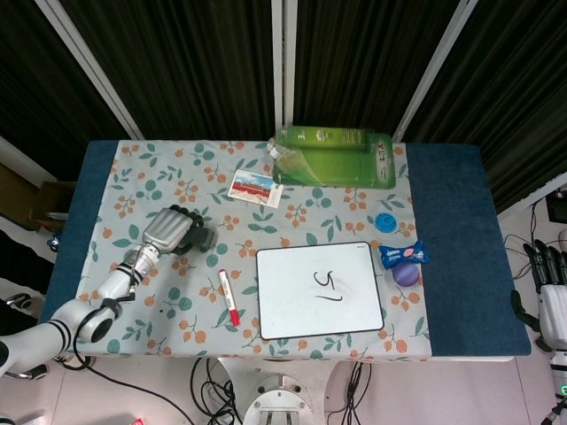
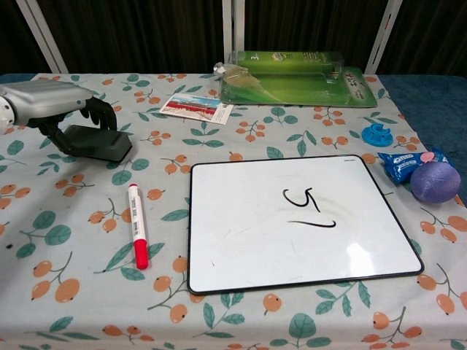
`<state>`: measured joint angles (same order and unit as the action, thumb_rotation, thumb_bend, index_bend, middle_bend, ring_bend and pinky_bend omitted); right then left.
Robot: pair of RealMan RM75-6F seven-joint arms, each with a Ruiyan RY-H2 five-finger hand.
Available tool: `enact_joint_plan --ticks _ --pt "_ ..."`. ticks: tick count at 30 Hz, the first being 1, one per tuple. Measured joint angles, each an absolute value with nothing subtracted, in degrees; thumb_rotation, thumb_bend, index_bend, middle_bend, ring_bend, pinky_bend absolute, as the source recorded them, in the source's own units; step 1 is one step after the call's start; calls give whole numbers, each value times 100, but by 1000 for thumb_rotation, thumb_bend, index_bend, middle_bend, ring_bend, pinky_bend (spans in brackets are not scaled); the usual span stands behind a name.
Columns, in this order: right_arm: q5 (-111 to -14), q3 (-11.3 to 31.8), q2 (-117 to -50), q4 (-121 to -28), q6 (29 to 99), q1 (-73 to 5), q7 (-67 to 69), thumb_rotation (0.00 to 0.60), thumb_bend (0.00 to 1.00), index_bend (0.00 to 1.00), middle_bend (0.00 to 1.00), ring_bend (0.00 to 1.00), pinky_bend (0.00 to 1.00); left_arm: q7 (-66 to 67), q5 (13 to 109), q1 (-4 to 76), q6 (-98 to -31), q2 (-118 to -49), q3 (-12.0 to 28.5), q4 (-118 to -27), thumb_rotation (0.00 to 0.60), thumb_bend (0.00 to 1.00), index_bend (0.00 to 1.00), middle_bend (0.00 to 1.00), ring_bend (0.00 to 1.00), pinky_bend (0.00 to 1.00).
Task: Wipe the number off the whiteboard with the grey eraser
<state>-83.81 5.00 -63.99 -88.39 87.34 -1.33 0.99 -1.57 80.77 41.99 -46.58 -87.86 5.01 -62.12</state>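
**Robot hand closes on eraser as the number waits on the board**

Head view: The silver left hand (image 1: 171, 230) lies over the dark grey block eraser (image 1: 200, 237) on the floral-print tablecloth (image 1: 301, 212), fingers curled around it; whether the grip is firm cannot be told. The white rectangular whiteboard (image 1: 292, 297) sits well apart, its black handwritten number (image 1: 326, 285) intact. The right hand (image 1: 551, 292) hangs off the table's right side, its fingers roughly straight, holding nothing. Black curtains back the table.

Chest view: The left hand (image 2: 55, 102) wraps its dark fingers (image 2: 101, 113) over the eraser (image 2: 95, 144). A good lift likely needs a square grip across the block, clearing the red-capped marker pen (image 2: 136, 233) beside the whiteboard (image 2: 241, 233).
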Motion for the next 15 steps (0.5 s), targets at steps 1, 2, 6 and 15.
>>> enact_joint_plan --ticks 1,2,6,15 --pt "-8378 501 -6401 -8837 8730 -134 97 600 352 0 0 0 0 -176 8082 4198 -4683 -8802 500 -6196 600 303 388 399 355 274" --pt "-8375 501 -6402 -8835 8724 -136 94 600 352 0 0 0 0 -191 8089 4198 -4705 -8817 497 -6175 600 308 397 407 362 275" --pt "-8375 493 -6407 -8830 8708 -138 90 600 353 0 0 0 0 -284 8090 4207 -4717 -8869 482 -6090 600 315 429 438 389 282" --pt "-8387 510 -6412 -8801 8724 -146 129 600 353 0 0 0 0 -453 8200 4161 -5135 -8750 533 -6398 600 332 488 495 439 283"
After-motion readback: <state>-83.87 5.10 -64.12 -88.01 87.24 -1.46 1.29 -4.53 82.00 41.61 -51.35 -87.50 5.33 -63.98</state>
